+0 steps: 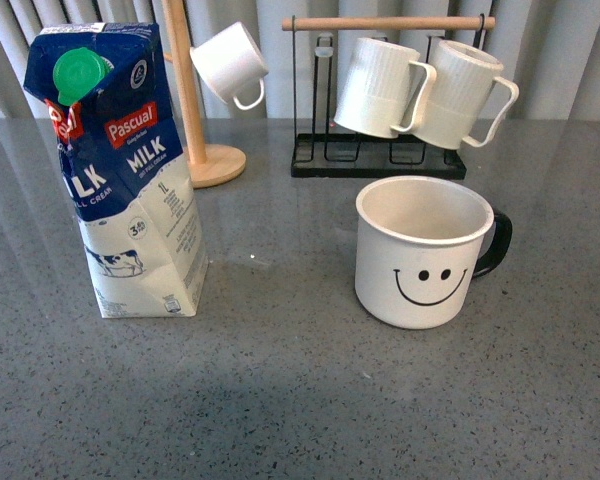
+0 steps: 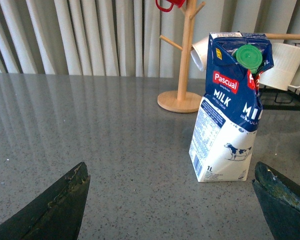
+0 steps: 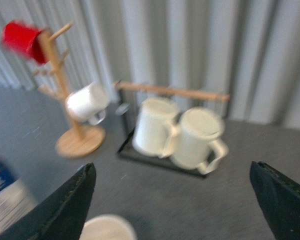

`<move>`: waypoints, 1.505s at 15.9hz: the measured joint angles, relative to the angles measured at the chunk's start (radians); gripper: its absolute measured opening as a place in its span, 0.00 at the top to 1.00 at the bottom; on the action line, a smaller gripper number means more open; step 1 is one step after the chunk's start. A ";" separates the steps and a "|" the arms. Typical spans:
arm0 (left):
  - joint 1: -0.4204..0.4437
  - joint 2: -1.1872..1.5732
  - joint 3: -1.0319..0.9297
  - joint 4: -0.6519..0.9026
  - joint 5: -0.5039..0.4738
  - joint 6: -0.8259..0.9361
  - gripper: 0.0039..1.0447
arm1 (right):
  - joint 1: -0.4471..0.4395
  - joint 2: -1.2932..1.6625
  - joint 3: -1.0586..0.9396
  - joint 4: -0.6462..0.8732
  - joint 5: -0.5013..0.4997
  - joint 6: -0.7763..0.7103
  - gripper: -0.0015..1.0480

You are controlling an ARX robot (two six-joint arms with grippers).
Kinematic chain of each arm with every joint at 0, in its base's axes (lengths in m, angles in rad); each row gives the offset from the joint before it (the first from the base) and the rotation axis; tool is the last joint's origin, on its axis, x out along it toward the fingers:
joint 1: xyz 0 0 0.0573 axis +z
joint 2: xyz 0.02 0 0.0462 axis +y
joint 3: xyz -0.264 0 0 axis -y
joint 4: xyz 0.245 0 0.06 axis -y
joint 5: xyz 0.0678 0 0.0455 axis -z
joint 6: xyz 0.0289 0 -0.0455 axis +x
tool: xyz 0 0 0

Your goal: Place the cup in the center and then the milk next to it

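In the front view the Pascual milk carton point(image 1: 130, 180) stands upright at the left on the grey worktop point(image 1: 300, 400). The smiley-face mug point(image 1: 425, 252) stands at right of centre, well apart. Both grippers, left point(image 2: 172, 200) and right point(image 3: 172, 200), hold their fingers open and empty.

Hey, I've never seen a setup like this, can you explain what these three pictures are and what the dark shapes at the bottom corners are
A two-armed robot took these. The front picture looks from its body across a grey table: a milk carton on the left, a smiley cup on the right, with ribbed mugs on a rack and a small mug on a wooden tree behind. The others come from wrist cameras. The dark shapes are each tool's two fingers: left tool open facing the carton, right tool open, blurred picture. Nothing is held.
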 joint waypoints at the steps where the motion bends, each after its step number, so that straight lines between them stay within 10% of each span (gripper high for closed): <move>1: 0.000 0.000 0.000 0.000 0.000 0.000 0.06 | 0.038 -0.159 -0.177 0.149 0.239 -0.008 0.22; 3: 0.000 0.000 0.000 0.000 -0.001 0.000 0.06 | 0.014 -0.480 -0.509 0.173 0.415 -0.019 0.48; 7: 0.000 0.000 0.000 0.000 0.000 0.000 0.06 | -0.055 -0.620 -0.671 0.155 0.343 -0.021 0.64; 10: 0.000 0.000 0.000 0.000 0.000 0.000 0.06 | -0.123 -0.750 -0.788 0.141 0.287 -0.024 0.95; 24: 0.000 0.000 0.000 0.000 0.000 0.000 0.06 | -0.118 -1.040 -0.897 -0.013 0.286 -0.027 0.98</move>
